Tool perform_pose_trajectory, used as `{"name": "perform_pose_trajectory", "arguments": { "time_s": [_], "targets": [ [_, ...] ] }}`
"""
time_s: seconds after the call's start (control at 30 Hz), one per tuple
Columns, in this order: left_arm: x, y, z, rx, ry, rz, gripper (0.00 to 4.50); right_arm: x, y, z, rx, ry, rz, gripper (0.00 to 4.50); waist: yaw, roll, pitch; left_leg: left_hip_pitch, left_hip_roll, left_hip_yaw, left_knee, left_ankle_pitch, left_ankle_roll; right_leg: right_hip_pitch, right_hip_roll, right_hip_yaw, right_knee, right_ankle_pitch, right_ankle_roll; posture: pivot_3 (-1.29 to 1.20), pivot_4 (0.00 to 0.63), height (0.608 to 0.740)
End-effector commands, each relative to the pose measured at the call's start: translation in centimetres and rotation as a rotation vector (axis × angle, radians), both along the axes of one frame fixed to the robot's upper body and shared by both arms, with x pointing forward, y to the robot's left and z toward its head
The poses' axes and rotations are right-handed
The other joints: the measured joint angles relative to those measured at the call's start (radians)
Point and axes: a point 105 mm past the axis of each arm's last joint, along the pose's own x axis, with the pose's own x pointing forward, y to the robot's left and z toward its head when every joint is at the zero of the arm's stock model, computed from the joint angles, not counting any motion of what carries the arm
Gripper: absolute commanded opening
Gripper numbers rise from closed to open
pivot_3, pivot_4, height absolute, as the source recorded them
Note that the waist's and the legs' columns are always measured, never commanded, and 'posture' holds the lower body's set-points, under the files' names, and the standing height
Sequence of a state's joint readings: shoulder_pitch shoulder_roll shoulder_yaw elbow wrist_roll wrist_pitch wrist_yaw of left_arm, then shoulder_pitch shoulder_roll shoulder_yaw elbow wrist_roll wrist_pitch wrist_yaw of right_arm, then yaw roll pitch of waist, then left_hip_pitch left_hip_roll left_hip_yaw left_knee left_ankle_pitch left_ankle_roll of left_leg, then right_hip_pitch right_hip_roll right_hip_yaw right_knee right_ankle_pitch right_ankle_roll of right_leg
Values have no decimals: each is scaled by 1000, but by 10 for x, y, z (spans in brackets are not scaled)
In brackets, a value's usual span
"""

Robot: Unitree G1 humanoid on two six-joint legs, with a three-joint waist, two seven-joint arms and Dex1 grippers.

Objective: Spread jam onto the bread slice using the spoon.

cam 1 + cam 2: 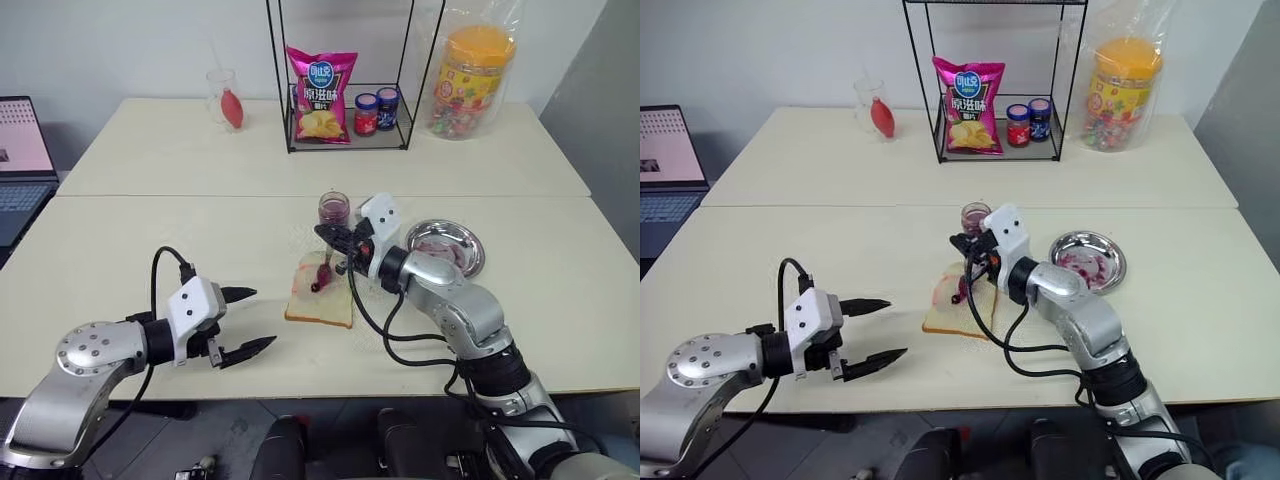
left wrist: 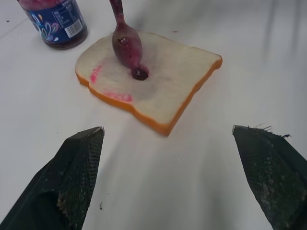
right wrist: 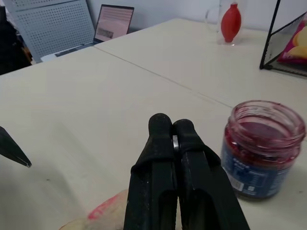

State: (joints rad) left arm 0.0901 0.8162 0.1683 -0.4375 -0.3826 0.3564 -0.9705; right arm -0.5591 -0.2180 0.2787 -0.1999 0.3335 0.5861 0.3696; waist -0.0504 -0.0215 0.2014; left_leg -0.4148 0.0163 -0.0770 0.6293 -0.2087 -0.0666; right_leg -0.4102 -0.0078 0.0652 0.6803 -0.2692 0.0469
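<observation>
Open jam (image 3: pixel 263 132) jar beside smeared bread slice (image 1: pixel 320 295), jam-coated spoon (image 2: pixel 125 43) touching it

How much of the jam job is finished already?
Done: the open glass jam jar has been dipped into, and the pale square bread slice carries pink smears. In hand: the right gripper, jaws shut on the small silver spoon, sets a dark blob mid-slice. Left: most of the face is bare. The left gripper hangs open nearby.

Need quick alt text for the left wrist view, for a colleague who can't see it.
A jam-coated spoon presses its bowl onto a bread slice smeared pink, with the jam jar beside it. The left gripper is open in the foreground.
</observation>
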Motion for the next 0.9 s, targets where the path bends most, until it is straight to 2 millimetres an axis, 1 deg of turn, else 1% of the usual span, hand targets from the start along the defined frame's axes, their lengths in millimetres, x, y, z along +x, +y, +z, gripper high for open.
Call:
{"name": "perform_pose_trajectory", "arguments": {
  "time_s": [0.03,0.07,0.13,0.23,0.3,0.37,0.4,0.47,0.63,0.8,0.9],
  "targets": [
    [1,-6,10,-13,-52,-17,4500,-2,-14,43,72,-95,-35,6,0,0,0,0,0,0,0,0,0,0,0,0,0,0,1,0,150,740],
    [2,-6,11,-19,-54,-14,4500,-4,-15,45,87,-84,-27,6,-1,0,0,0,0,0,0,0,0,0,0,0,0,0,0,0,150,740],
    [3,-6,14,-26,-74,-4,4500,-9,-16,47,166,1,5,6,-3,0,0,0,1,0,-1,0,0,0,0,0,0,0,0,0,150,740],
    [4,-6,16,-29,-94,4,4500,-15,-16,44,271,120,35,6,-4,0,0,0,2,-1,-2,0,0,-1,1,-1,0,0,-1,0,150,740],
    [4,-6,16,-28,-107,3,4500,-16,-16,37,392,258,47,6,-5,0,0,0,3,-1,-2,0,0,-1,3,-1,0,1,-3,0,150,740],
    [3,-7,16,-30,-103,-1,4500,-17,-15,33,453,336,56,6,-6,0,0,0,6,0,-2,0,0,-1,5,-1,0,1,-3,0,150,740],
    [2,-8,16,-30,-104,-3,4500,-18,-12,27,496,405,74,6,-7,0,0,0,8,0,-2,0,0,-1,6,-1,0,1,-3,0,150,740],
    [3,-10,17,-28,-110,-9,4500,-14,-11,12,526,491,57,6,-7,0,0,0,9,0,-1,0,0,-1,8,-1,0,2,-5,0,150,740],
    [4,-13,21,-24,-116,-18,4500,2,-12,-9,596,603,-12,6,-8,0,0,2,12,1,-1,0,0,-1,13,0,0,4,-8,0,150,740],
    [2,-14,24,-17,-110,-30,4500,12,-3,-20,631,654,-44,6,-9,0,0,2,14,1,-2,0,0,-2,15,0,0,4,-9,0,150,740],
    [2,-11,23,-5,-102,-24,4500,16,-3,-23,638,662,-60,6,-9,0,0,2,14,1,-3,0,0,-2,15,1,0,4,-9,0,150,740]
  ]
}}
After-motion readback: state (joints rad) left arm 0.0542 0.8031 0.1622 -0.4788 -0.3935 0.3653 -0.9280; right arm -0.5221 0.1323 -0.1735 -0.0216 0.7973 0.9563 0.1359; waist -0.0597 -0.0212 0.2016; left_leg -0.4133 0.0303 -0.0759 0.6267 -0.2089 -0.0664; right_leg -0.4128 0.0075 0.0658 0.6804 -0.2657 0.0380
